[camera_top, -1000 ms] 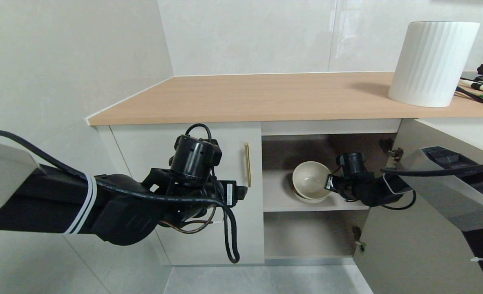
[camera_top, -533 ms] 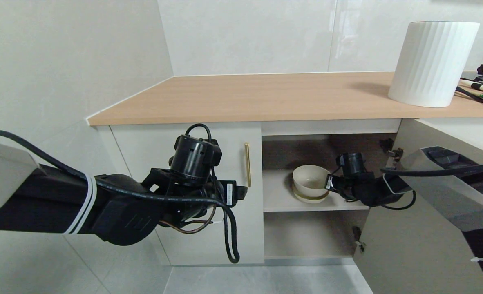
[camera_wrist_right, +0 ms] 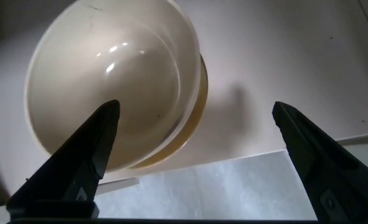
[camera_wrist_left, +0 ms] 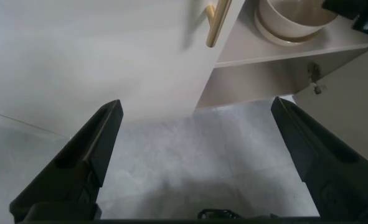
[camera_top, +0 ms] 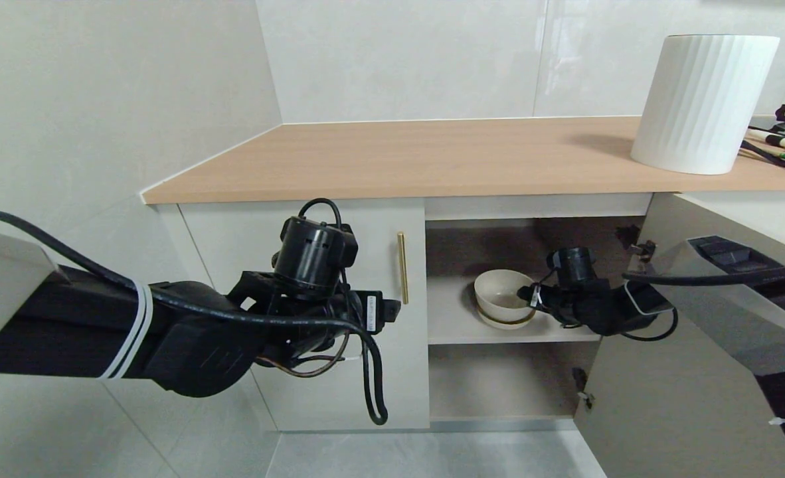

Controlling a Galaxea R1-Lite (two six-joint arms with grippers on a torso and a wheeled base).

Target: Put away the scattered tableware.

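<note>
- The right gripper [camera_top: 526, 292] is seen inside the open cabinet at the height of the middle shelf [camera_top: 451, 320]. Its jaws are spread wide and nothing is held between them.
- The cream bowl [camera_top: 502, 300] is set on that shelf, nested mouth-up in a second bowl [camera_top: 504, 323], of which a tan rim is visible beneath it.
- From the right gripper the bowl lies ahead, towards the robot's left, just past the fingertips. In the right wrist view it lies to the left, partly behind the left finger, and no contact can be made out.
- No long axis is offered by the bowl, since it is round; only its upright, level seating matters here.
- The right arm is by far the nearer. The left gripper [camera_wrist_left: 196, 102] is held open and empty in front of the closed door with the brass handle [camera_top: 401, 267], well apart from the stack.
- The placing is judged finished, so a straight withdrawal out of the cabinet mouth is called for, between the shelf and the open door [camera_top: 665, 372]. A sideways sweep could nudge the stack.
- Slim utensils [camera_top: 783, 143] are seen on the countertop [camera_top: 399, 159] beside a white ribbed container [camera_top: 701, 99], and are probably left to be put away.
- A second ago the bowl was tipped, its mouth turned towards the head camera, propped on the lower bowl. Half a second ago it was already level, and it is level now.
- The right arm is hardly displaced across the three pictures, and the left arm only slightly.
</note>
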